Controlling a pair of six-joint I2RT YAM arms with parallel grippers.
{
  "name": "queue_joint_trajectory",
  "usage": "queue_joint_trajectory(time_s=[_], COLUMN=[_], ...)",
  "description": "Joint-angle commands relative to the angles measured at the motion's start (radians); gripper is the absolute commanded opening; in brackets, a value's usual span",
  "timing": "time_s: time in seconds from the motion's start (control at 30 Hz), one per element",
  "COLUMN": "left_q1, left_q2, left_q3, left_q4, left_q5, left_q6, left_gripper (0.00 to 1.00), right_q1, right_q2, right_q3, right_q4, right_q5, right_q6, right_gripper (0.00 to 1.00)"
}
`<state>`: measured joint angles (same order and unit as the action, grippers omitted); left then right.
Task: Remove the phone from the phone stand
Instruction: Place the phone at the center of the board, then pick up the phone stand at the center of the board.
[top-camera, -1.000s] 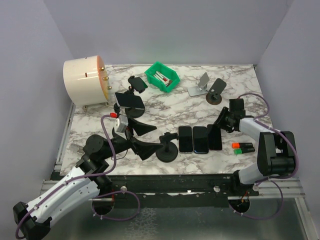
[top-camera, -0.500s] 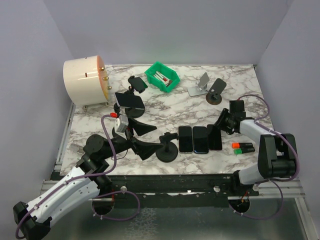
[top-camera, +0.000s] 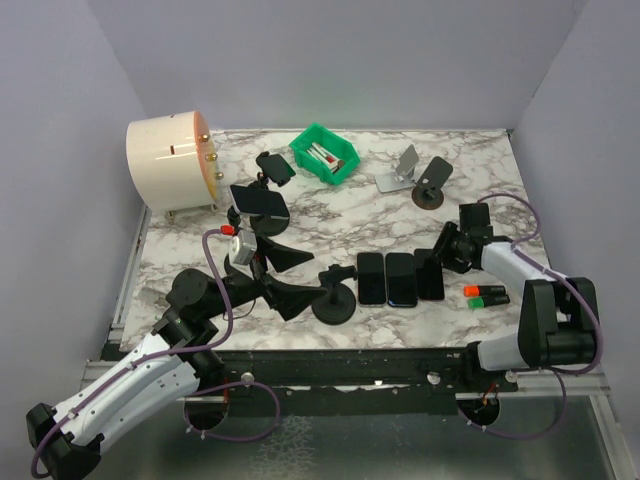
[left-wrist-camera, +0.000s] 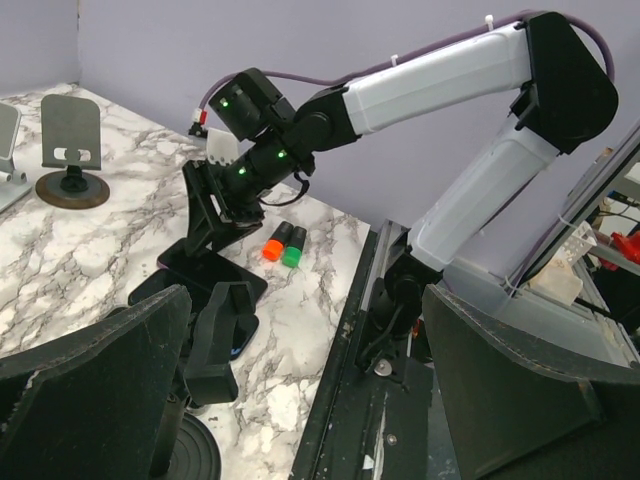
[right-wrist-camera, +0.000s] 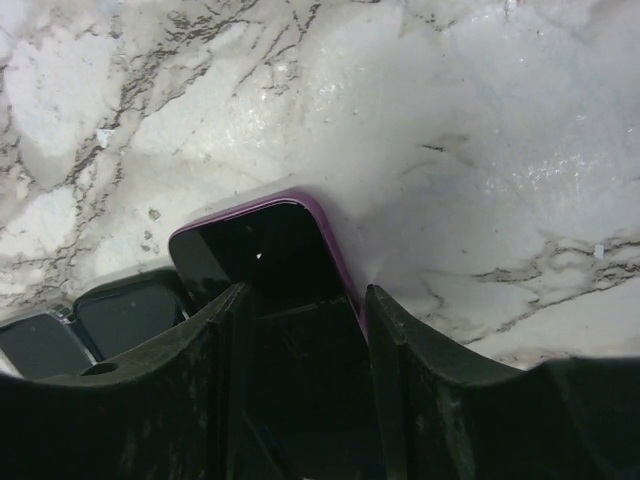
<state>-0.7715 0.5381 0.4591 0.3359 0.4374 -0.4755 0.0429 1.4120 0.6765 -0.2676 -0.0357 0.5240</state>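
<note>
Spreading under everything is the marbled worktop (top-camera: 330, 215), with a cream drum (top-camera: 170, 165) at its far left corner. The left hand (top-camera: 285, 278) hangs over the front left, fingers wide apart and nothing between them. The right hand (top-camera: 447, 250) is down low, right of centre.

A green bin (top-camera: 324, 153) sits at the back, with two small stands (top-camera: 418, 173) to its right. A black stand (top-camera: 333, 295) with a round foot is near the front, nothing on it.

Three phones lie side by side in a row just right of that stand. The one that matters is the phone (right-wrist-camera: 255, 245) with the purple edge, at the right end of the row, off any stand. Its end nearest the right hand sits by that hand's fingers (right-wrist-camera: 405, 340), one over its glass and the other by a long side. Whether they press on it or stand just clear, I cannot tell.

Two markers (top-camera: 487, 294) lie near the right edge.

The phone looks to be a stiff, flat slab, light enough, with slick breakable glass. The purple rim should give better purchase than the glass, so the long edges are where to hold it. Held by one end, it would likely tip.
</note>
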Motion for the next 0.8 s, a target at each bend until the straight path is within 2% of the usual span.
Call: queue_joint_trajectory(time_s=[0.0, 0.1, 0.17, 0.3, 0.37, 0.63, 0.77], left_q1=[0.004, 0.005, 0.005, 0.005, 0.005, 0.005, 0.005], left_q2=[-0.003, -0.003, -0.007, -0.015, -0.02, -0.048, -0.034], left_q3=[-0.01, -0.012, -0.011, -0.013, -0.015, -0.025, -0.025], left_q4=[0.017, 0.017, 0.017, 0.017, 0.016, 0.017, 0.017], left_q5=[0.019, 0.014, 0.011, 0.0, -0.006, -0.033, -0.033], left_q6=[-0.006, -0.002, 0.002, 0.011, 0.017, 0.038, 0.041], left_gripper=[0.99, 0.99, 0.99, 0.99, 0.99, 0.99, 0.99], right_q1=[0.008, 0.036, 0.12, 0.31, 0.344, 0.351, 0.352], right_q2=[-0.083, -0.197, -0.282, -0.443, -0.532, -0.925, -0.893], right_q3=[0.089, 0.146, 0.168, 0.156, 0.101, -0.265, -0.296], right_q4=[-0.097, -0.066, -0.034, 0.035, 0.097, 0.426, 0.459], right_q5=[-0.026, -0.09, -0.095, -0.085, -0.143, -0.445, -0.547], right_q6=[0.019, 0.013, -0.03, -0.127, -0.133, -0.089, -0.043], right_gripper=[0.54, 0.57, 0.62, 0.81, 0.85, 0.85, 0.85])
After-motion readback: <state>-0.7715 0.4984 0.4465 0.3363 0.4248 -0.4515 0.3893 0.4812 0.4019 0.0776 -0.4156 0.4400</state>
